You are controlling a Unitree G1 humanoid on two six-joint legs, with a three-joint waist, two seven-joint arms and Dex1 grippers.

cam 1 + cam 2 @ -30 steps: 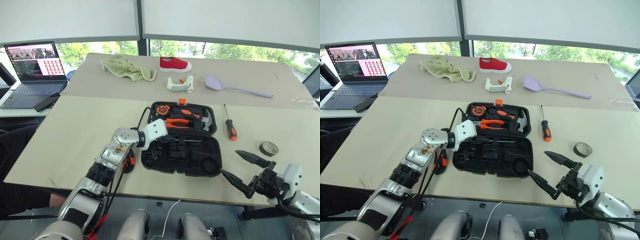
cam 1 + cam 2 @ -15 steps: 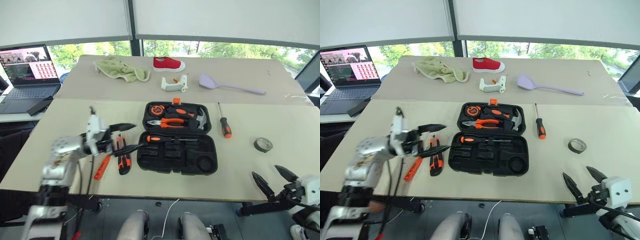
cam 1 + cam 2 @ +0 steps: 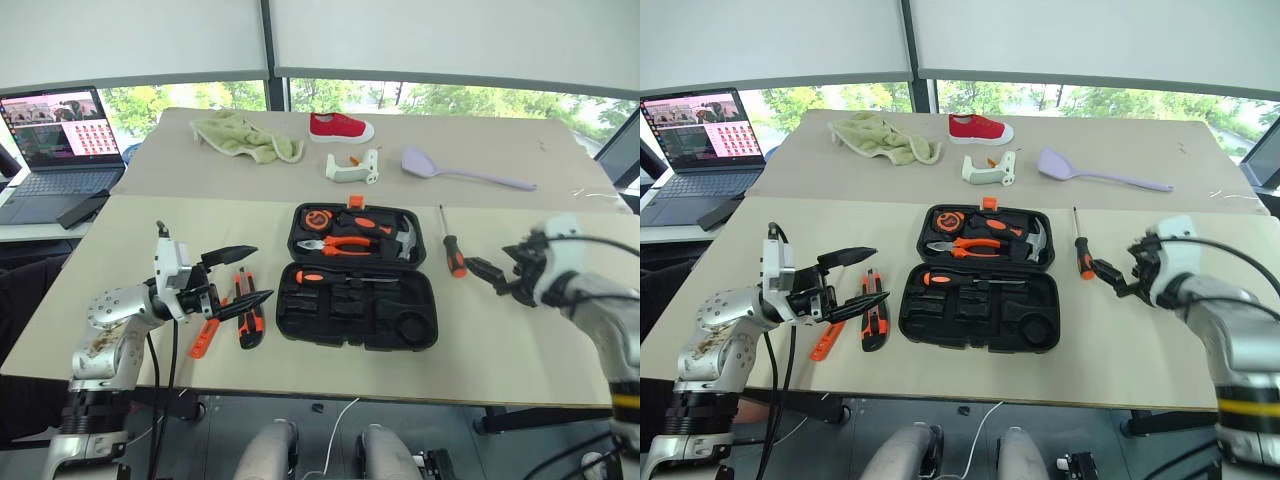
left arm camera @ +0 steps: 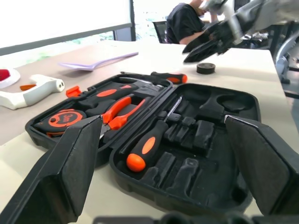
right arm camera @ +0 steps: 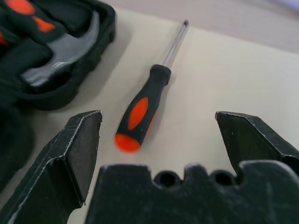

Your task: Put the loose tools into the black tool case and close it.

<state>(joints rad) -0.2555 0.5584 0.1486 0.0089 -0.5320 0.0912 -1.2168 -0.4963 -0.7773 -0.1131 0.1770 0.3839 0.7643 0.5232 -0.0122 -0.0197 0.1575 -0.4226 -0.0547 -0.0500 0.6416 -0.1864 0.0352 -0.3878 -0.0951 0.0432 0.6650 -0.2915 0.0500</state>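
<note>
moved: since a sec ago i'm pulling my left gripper (image 3: 241,277) off the case, right gripper (image 3: 1118,270) swinging in twd the loose screwdriver (image 3: 455,254)
left gripper: hanging spread, empty, beside the utility knife (image 3: 247,319)
right gripper: spread, empty
black tool case (image 3: 358,275): lying open mid-table, one screwdriver (image 4: 148,144) sitting in it

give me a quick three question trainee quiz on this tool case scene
1. True or false: the black tool case lies open on the table.
2. Which loose tool lies just ahead of the open right end effector?
A. utility knife
B. screwdriver
C. tape roll
3. Fill in: the utility knife lies beside the case on the robot's ____ side.

Key:
1. True; a screwdriver already lies in the near half.
2. B, the black-and-orange screwdriver by the case's right edge.
3. Left, by the open, empty left end effector.
</note>
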